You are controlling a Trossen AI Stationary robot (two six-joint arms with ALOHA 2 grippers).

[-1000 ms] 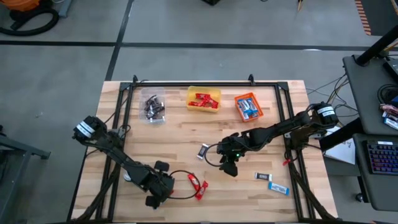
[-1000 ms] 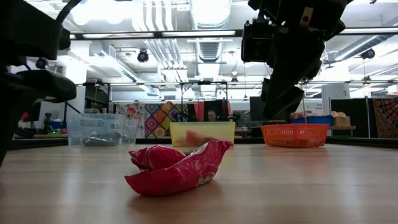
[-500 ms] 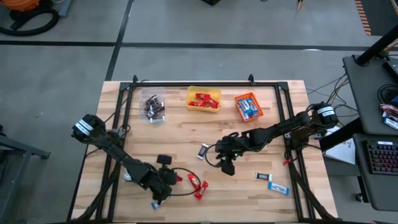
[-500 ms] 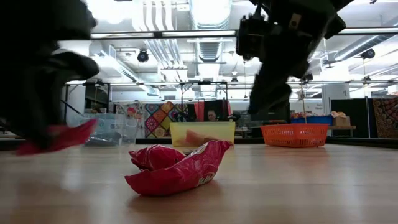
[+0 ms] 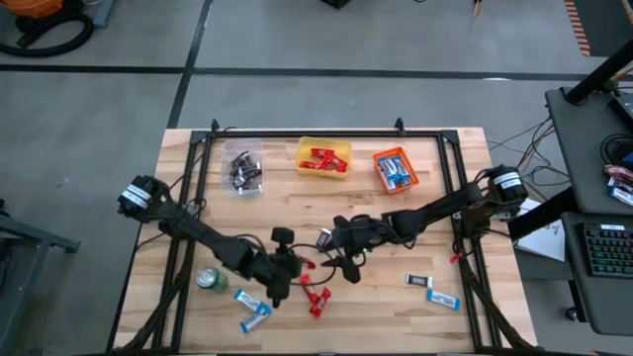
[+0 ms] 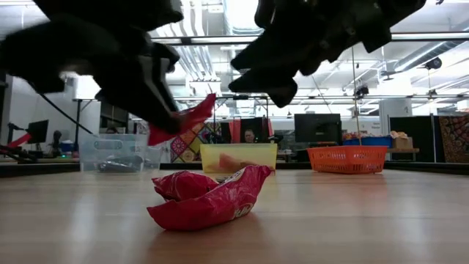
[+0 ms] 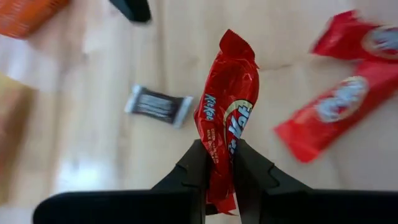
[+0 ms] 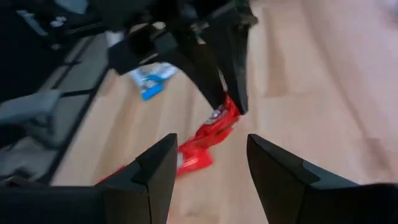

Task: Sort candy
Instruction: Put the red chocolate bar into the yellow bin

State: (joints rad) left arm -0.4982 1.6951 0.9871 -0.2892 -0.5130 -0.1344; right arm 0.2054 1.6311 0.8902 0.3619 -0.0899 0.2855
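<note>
The candy is spread over the wooden table (image 5: 198, 198). My left gripper (image 5: 294, 267) is near the table's middle, shut on a red candy (image 7: 225, 106), also seen in the low view (image 6: 185, 120). Two more red candies (image 5: 316, 299) lie on the table just near of it, one resting on the other (image 6: 209, 198). A dark candy (image 5: 323, 238) lies flat just beyond. My right gripper (image 5: 343, 269) hangs open right beside the left one, above the table, with nothing between its fingers (image 8: 155, 177). My left gripper pinches the red candy between its two fingers by one end of the wrapper (image 7: 219, 160). The fingers (image 7: 198, 167) slant downward and lie along the candy. The rest of the wrapper sticks out past the fingertips. The candy is lifted clear of the table.
Along the far edge stand a clear bin (image 5: 244, 173) of dark candy, a yellow bin (image 5: 324, 158) of red candy and an orange bin (image 5: 394, 170) of blue candy. A green can (image 5: 210, 281) and two blue candies (image 5: 250, 307) lie at the near left; two more candies (image 5: 429, 290) lie at the near right.
My left gripper has taken hold of a red candy near the table's near edge and lifted it clear. It has carried it toward the right and far edges, uncovering the green can and blue candies. My right gripper has drifted toward the left edge and tipped up closer to level.
</note>
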